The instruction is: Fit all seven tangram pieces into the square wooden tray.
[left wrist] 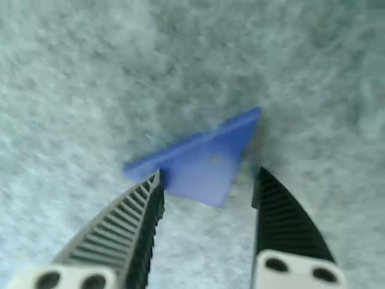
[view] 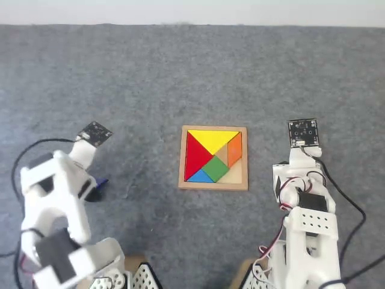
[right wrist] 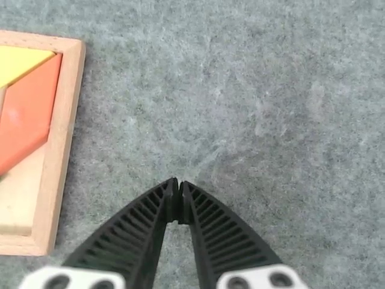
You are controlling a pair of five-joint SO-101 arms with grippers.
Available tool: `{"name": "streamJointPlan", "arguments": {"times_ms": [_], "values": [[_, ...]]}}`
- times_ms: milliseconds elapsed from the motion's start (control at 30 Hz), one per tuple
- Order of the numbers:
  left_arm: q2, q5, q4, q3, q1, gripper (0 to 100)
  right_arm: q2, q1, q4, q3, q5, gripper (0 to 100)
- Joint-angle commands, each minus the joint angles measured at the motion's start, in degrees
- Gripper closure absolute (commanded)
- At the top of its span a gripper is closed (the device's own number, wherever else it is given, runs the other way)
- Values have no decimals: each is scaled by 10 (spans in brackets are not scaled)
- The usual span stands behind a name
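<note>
A blue triangle sits tilted between the fingers of my left gripper, which is part open just over the grey carpet. In the high view a corner of this blue triangle peeks out beside the left arm, well left of the square wooden tray. The tray holds a yellow triangle, a red triangle, a green square, a small blue triangle and an orange parallelogram. Its lower right corner is bare wood. My right gripper is shut on nothing, over carpet beside the tray rim.
Grey carpet covers the whole table, with open room behind the tray and between the arms. A black cable loops by the left arm. The right arm's base stands right of the tray.
</note>
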Motion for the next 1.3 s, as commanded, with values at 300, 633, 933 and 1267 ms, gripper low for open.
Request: {"name": "streamJointPlan", "arguments": {"times_ms": [300,633,933,1267], "values": [[197,-53,-11,-187,-1,773,7,-2,-13,-34,7,991],[218,-96,46,-229,19,888,7,-2,-13,-34,7,991],[217,-97,273,-365,41,950,7,-2,-13,-34,9,991],[224,-146,316,-483,-38,827,6,-1,-13,-34,9,991]]}}
